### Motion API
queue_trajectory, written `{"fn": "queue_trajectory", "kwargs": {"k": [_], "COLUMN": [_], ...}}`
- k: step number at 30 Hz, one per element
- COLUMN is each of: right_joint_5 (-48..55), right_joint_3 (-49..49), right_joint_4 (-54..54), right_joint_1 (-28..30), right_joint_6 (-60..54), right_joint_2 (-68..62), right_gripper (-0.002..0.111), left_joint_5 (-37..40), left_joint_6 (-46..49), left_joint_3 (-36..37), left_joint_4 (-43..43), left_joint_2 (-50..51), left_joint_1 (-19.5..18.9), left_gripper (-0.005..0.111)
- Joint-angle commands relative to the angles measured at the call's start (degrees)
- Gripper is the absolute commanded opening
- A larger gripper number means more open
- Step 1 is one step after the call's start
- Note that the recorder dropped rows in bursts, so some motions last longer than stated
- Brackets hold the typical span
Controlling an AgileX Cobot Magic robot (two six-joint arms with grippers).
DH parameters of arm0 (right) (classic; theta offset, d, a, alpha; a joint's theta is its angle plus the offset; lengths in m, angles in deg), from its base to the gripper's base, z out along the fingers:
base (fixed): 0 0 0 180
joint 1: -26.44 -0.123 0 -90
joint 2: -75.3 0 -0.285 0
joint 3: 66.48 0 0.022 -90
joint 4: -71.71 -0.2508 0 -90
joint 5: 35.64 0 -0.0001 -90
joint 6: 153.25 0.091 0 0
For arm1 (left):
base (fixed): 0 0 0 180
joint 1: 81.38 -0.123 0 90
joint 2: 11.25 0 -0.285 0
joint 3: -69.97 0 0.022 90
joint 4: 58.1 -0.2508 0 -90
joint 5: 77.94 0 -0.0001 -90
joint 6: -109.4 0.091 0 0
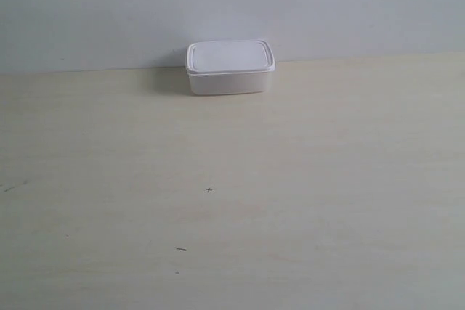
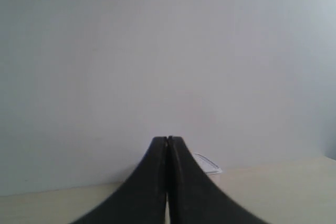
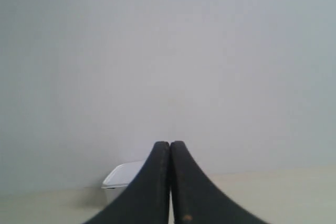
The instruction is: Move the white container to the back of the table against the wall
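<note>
The white container (image 1: 230, 67) stands with its lid on at the back of the table (image 1: 232, 201), close against the wall (image 1: 232, 5). Neither arm shows in the exterior view. In the left wrist view my left gripper (image 2: 168, 139) is shut, black fingers pressed together with nothing between them; a corner of the container's lid (image 2: 207, 164) peeks out behind it. In the right wrist view my right gripper (image 3: 170, 143) is likewise shut and empty, with part of the container (image 3: 119, 178) showing beyond it, far off.
A few tiny dark specks (image 1: 209, 190) mark the pale tabletop. A faint scuff (image 1: 14, 187) lies near the exterior view's left edge. The wall runs along the table's whole back edge.
</note>
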Motion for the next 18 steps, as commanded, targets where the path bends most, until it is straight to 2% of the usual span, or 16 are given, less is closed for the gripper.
{"fn": "queue_trajectory", "kwargs": {"k": [1,11,18], "right_joint_5": [-0.4,-0.4,-0.4], "right_joint_3": [-0.2,-0.2,-0.2], "right_joint_4": [-0.2,-0.3,-0.3], "right_joint_1": [4.3,4.4,4.4], "right_joint_6": [0.0,0.0,0.0], "right_joint_2": [0.3,0.3,0.3], "right_gripper": [0.0,0.0,0.0], "left_joint_5": [-0.4,-0.4,-0.4], "left_joint_6": [0.0,0.0,0.0], "left_joint_3": [0.1,0.1,0.1], "left_joint_4": [0.2,0.2,0.2], "left_joint_2": [-0.3,-0.3,-0.3], "left_joint_1": [-4.4,-8.1,-8.1], "left_gripper": [0.0,0.0,0.0]}}
